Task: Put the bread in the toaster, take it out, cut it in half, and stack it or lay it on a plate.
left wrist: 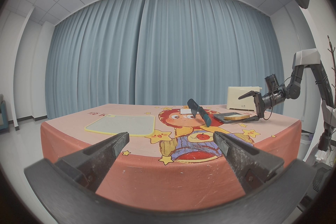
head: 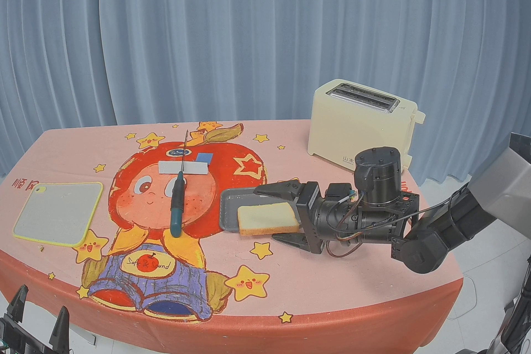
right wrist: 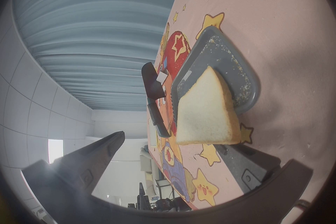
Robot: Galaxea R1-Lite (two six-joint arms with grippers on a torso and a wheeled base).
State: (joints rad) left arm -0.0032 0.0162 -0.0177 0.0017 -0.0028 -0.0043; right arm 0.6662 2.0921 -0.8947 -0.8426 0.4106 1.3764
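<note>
A slice of white bread (head: 268, 218) (right wrist: 206, 112) lies tilted over the near rim of a grey tray (head: 229, 206) (right wrist: 241, 74). My right gripper (head: 271, 214) (right wrist: 171, 140) is open, turned on its side, with the slice between its fingers. One finger touches the bread's edge and the other stands well apart from it. The cream toaster (head: 359, 123) (left wrist: 241, 98) stands behind that arm at the back right, slots empty. My left gripper (left wrist: 170, 137) is open and holds nothing, low in front of the table's near left edge.
A teal-handled knife (head: 177, 200) (left wrist: 199, 111) lies with its blade across a white rest (head: 191, 167) at mid-table. A pale cutting board with a yellow rim (head: 58, 212) (left wrist: 120, 125) lies at the left. The table's front edge is well away from the tray.
</note>
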